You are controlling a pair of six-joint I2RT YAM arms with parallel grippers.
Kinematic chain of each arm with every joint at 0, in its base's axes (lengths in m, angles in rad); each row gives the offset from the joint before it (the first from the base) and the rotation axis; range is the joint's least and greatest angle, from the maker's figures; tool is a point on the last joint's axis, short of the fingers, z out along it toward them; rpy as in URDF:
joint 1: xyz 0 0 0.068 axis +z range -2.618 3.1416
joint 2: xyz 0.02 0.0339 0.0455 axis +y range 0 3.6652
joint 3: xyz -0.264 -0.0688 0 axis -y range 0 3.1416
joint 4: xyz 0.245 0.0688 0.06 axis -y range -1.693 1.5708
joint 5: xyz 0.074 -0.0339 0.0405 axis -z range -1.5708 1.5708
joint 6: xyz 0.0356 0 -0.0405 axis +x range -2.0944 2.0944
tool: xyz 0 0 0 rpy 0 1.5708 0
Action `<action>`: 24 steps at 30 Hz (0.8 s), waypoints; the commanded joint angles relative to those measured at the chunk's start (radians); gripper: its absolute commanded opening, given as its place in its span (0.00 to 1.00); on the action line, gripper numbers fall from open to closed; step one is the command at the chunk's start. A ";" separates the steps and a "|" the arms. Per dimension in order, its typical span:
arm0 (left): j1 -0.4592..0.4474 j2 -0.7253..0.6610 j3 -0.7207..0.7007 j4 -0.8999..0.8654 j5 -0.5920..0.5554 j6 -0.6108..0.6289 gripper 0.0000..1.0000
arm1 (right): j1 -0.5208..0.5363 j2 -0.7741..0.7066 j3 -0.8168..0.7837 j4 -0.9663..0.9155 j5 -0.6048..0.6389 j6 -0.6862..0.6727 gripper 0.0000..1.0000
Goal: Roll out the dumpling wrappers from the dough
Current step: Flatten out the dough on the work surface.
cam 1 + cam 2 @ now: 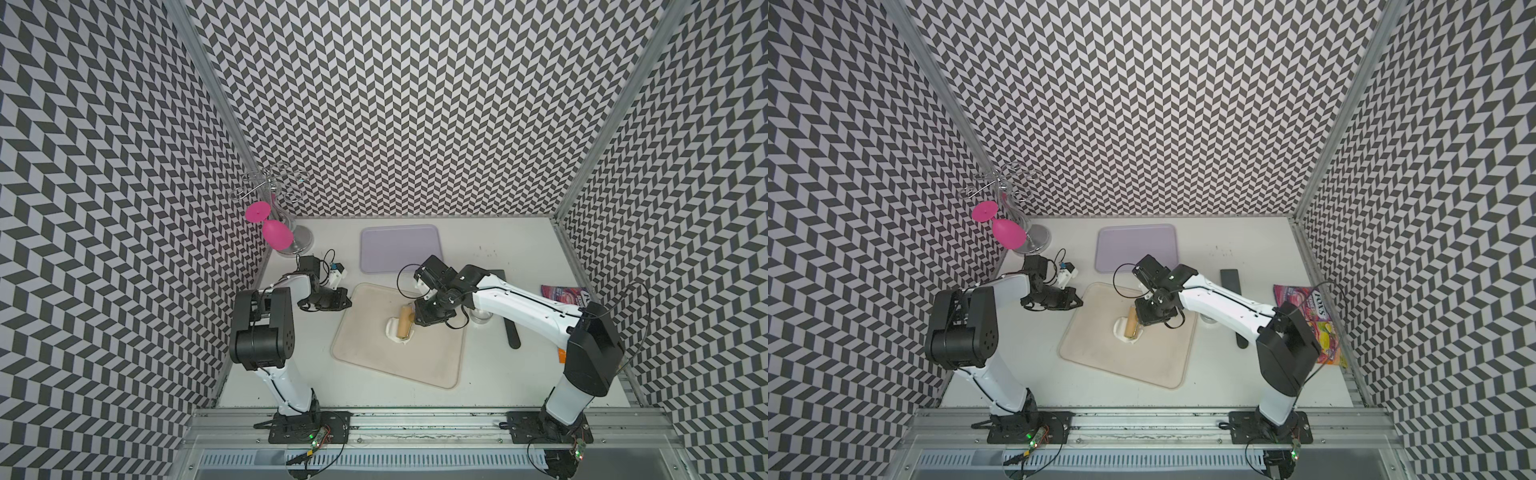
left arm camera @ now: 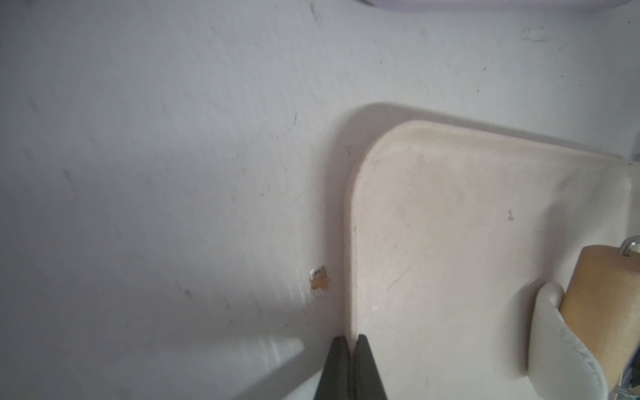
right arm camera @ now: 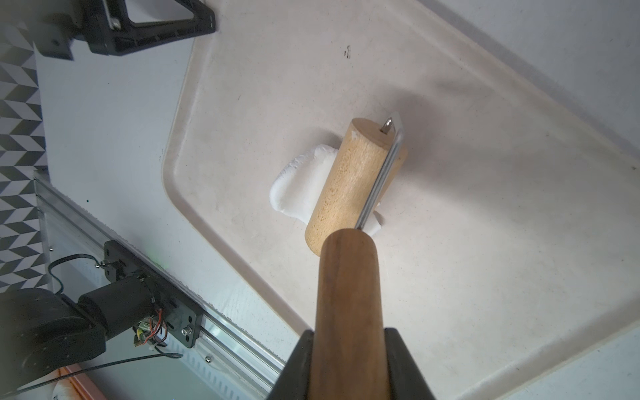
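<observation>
My list, as seen from the remote desk:

- right gripper (image 3: 349, 346): jaws narrow, clamped on the dark handle (image 3: 348, 294) of the roller (image 3: 349, 180). In both top views it hangs over the beige tray (image 1: 374, 361).
- roller: pale wooden drum on a wire yoke, lying across the dough.
- dough (image 3: 298, 183): soft white lump, partly flattened, on the beige tray around its middle and a little toward the far edge. It is pressed under the drum, and I see white on both long sides of the drum.
- left gripper (image 2: 349, 346): jaws nearly together, the beige tray's rim between them. The tips sit at the beige tray's edge near a corner, well apart from the dough.
- lilac tray (image 1: 399, 249): flat on the table (image 1: 519, 374), just behind the beige tray.
- pink glass (image 1: 276, 232): hanging bowl down on the wire rack (image 1: 272, 187), back left corner.
- candy bag (image 1: 1308, 307): flat on the table by the right wall.
</observation>
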 commanded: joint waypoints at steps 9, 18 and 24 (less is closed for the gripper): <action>0.016 -0.004 -0.018 -0.017 -0.032 0.020 0.00 | -0.009 -0.020 0.160 -0.195 0.021 -0.016 0.00; 0.016 -0.003 -0.018 -0.015 -0.032 0.020 0.00 | 0.013 0.011 0.338 -0.325 0.000 -0.068 0.00; 0.016 0.002 -0.017 -0.016 -0.031 0.020 0.00 | 0.036 0.045 0.295 -0.310 0.005 -0.069 0.00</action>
